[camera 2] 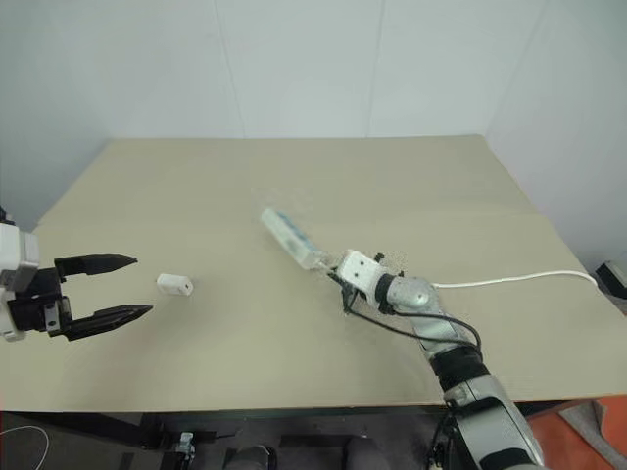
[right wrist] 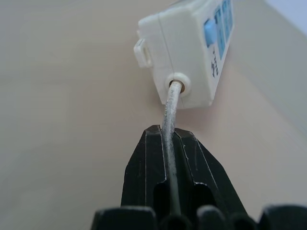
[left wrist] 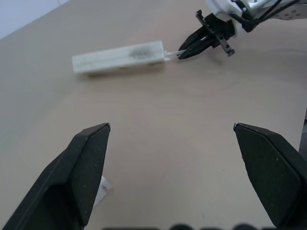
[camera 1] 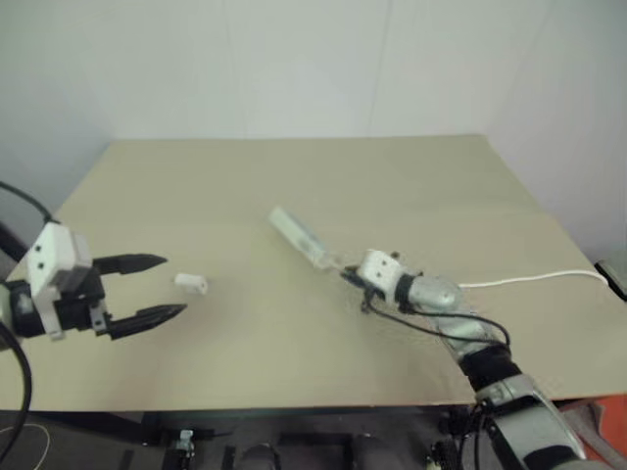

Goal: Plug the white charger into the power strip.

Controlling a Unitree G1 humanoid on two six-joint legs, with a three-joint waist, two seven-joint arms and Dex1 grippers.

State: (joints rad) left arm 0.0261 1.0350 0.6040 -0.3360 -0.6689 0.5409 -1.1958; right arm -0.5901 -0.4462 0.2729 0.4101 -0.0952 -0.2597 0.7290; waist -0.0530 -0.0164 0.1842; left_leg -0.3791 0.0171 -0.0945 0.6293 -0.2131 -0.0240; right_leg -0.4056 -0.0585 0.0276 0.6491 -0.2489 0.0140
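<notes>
While right gripper point(right wrist: 168, 143) pinches cord point(right wrist: 169, 120) (likely to reposition power strip point(camera 1: 299, 237), frame centre) | left gripper point(camera 1: 157, 287) gapes beside white charger point(camera 1: 191, 284), lower left.

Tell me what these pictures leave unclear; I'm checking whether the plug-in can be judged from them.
- White charger: too small in the eye views to show its prongs; in the left wrist view the left gripper's finger covers most of it.
- Power strip: cut off by the right wrist view's edge; sockets blurred in the eye views.
- Cord: its far end leaves the table edge.
</notes>
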